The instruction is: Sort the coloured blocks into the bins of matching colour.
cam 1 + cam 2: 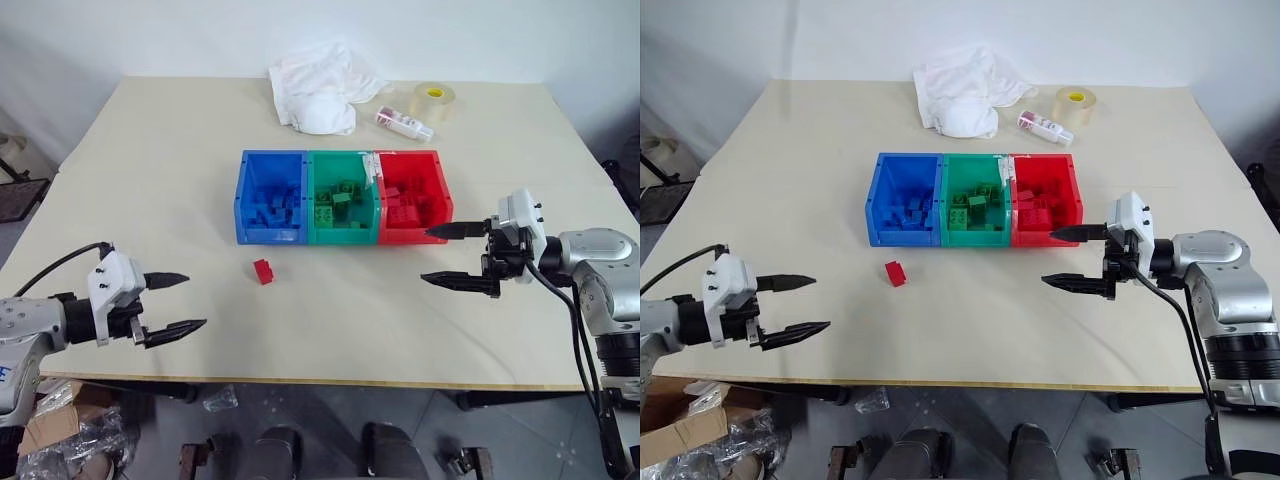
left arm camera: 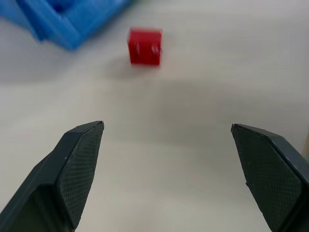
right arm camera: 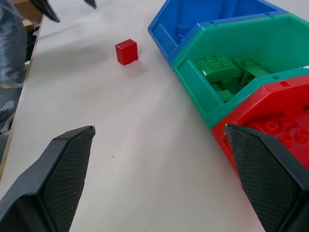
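Tools wide open, both empty: left tool (image 1: 172,305) low near worktop front edge, right tool (image 1: 455,255) just beside red bin (image 1: 412,200). Red block (image 1: 263,271) alone on worktop (image 1: 150,160), near blue bin (image 1: 270,198). Bins hold matching blocks; one block left, almost finished. Cloth (image 1: 320,85), tape roll (image 1: 434,98) behind bins; white wall.

Bins (image 1: 340,236): blue, green, red, joined in row, each w/ matching blocks inside. One red block (image 1: 263,271) loose on table, near blue bin.
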Controlling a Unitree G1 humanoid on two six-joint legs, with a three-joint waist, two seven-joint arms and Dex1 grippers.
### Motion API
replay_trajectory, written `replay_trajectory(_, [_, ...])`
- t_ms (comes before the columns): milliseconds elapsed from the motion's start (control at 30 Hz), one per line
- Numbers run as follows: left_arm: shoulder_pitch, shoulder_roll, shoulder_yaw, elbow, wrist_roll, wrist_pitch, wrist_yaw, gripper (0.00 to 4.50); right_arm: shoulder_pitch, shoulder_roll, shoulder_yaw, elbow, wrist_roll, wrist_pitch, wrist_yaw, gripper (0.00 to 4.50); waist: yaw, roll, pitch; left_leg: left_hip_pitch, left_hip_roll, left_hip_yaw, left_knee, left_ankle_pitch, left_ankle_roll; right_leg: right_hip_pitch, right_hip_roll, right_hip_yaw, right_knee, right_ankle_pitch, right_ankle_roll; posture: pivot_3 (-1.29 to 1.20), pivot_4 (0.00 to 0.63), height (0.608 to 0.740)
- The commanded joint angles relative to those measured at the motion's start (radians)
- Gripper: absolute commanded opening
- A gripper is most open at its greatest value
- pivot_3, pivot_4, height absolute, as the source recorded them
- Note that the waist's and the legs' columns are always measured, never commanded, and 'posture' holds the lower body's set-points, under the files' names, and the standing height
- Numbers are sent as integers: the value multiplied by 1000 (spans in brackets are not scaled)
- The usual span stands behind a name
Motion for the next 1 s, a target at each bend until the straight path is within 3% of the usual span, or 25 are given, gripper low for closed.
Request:
replay_trajectory(33, [-107,-61,-115,41,58,-51,48,4493,20,-12,-32,-49,13,-1,-4,4500,0,0,0,0,0,0,0,0,0,0,0,0,0,0,0,0,150,740])
replay_trajectory(267, [-308,-188,-299,279,183,-163,68,4493,98,-29,-80,-136,33,29,-45,4500,-5,0,0,0,-1,1,0,0,0,-1,0,-1,2,0,0,0,150,740])
replay_trajectory(467, [-425,-263,-363,521,238,-278,50,4493,184,-41,-139,-222,52,62,-93,4500,-4,0,0,0,-1,2,0,0,0,-1,0,-2,3,0,0,0,150,740])
replay_trajectory(567, [-451,-279,-368,571,245,-297,42,3882,210,-43,-155,-252,60,75,-113,4500,-4,0,0,0,-1,2,1,0,0,-1,0,-2,3,0,0,0,150,740])
replay_trajectory(833, [-482,-296,-349,601,213,-280,19,1452,246,-49,-179,-291,75,91,-144,4500,-3,0,0,0,-1,1,2,0,0,0,0,-2,3,0,0,0,150,740])
replay_trajectory(1000, [-516,-308,-363,511,195,-270,-4,1462,269,-59,-207,-312,84,96,-160,4500,-2,0,0,0,-1,1,2,0,0,0,0,-2,3,0,0,0,150,740])
